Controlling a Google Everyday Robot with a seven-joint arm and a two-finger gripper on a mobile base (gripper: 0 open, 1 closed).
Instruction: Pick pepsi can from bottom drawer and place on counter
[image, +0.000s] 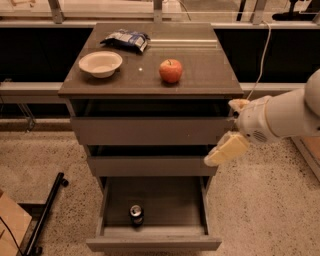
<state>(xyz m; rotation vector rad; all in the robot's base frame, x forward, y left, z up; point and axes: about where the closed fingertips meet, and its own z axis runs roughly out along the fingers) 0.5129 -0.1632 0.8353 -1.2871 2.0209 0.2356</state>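
Note:
The pepsi can stands upright in the open bottom drawer, near its front and left of centre, silver top showing. The counter is the top of the cabinet. My gripper hangs at the cabinet's right side, level with the upper two drawers, above and to the right of the can. It is open and empty. One cream finger points down-left and the other sits higher.
On the counter are a red apple, a white bowl and a blue-white snack bag. The two upper drawers are slightly pulled out. A black rod lies on the floor at the left.

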